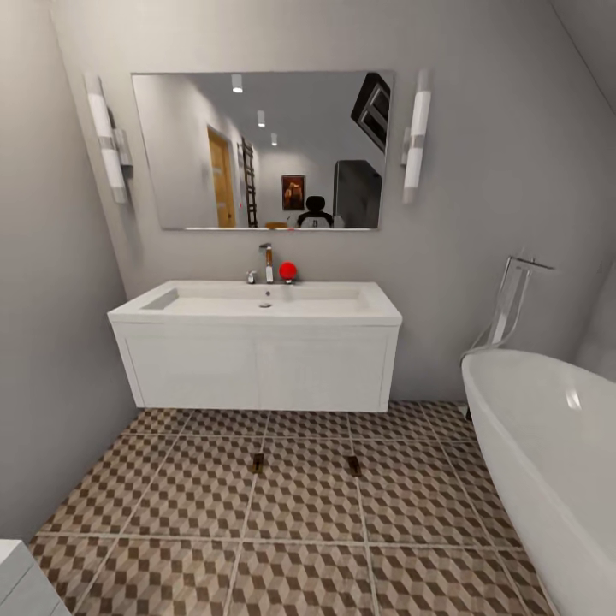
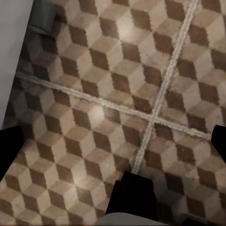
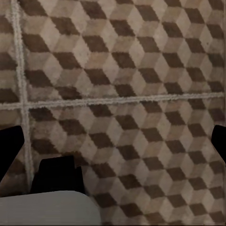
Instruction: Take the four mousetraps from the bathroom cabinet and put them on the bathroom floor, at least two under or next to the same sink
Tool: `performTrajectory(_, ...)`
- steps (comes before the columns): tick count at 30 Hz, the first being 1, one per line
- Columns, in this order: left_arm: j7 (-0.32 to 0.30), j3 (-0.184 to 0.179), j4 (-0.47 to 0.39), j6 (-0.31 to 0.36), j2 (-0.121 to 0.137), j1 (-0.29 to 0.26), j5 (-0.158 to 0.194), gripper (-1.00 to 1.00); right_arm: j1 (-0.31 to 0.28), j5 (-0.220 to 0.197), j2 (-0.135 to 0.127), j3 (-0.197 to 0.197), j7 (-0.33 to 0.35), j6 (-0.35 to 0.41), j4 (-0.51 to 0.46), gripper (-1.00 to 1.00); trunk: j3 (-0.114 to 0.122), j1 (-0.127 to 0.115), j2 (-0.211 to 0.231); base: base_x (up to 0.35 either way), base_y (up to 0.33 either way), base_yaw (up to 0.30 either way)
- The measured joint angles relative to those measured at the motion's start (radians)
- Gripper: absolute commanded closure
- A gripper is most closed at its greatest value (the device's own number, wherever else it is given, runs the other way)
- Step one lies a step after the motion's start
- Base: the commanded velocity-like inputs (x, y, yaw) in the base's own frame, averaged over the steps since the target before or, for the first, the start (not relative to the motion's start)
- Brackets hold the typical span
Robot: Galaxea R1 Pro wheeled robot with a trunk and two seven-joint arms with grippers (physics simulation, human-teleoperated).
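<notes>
Two mousetraps on bathroom floor before sink; bathtub right.

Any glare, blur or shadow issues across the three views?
Head view: sharp, evenly lit, soft highlight on the white bathtub rim, dim shadow under the white wall-hung vanity. Left wrist view: bright glare patches on the cube-patterned floor tiles, soft focus. Right wrist view: flat light, slightly blurred.

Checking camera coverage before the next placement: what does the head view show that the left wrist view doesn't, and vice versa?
Head view: the sink on its white vanity, the mirror, the bathtub, and two small items, likely mousetraps, on the tiles before the vanity. Left wrist view: a close grout crossing, with the left gripper spread wide and nothing between its fingers. Shared: the cube-patterned bathroom floor.
</notes>
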Motion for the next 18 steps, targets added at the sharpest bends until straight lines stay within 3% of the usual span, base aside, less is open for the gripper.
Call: performTrajectory(18,-0.006,0.0,0.001,-0.001,-0.002,0.064,-0.001,-1.0,0.072,0.0,0.006,0.0,0.024,-0.002,0.001,-1.0,0.056,-0.069,0.126,0.0,0.0,0.0)
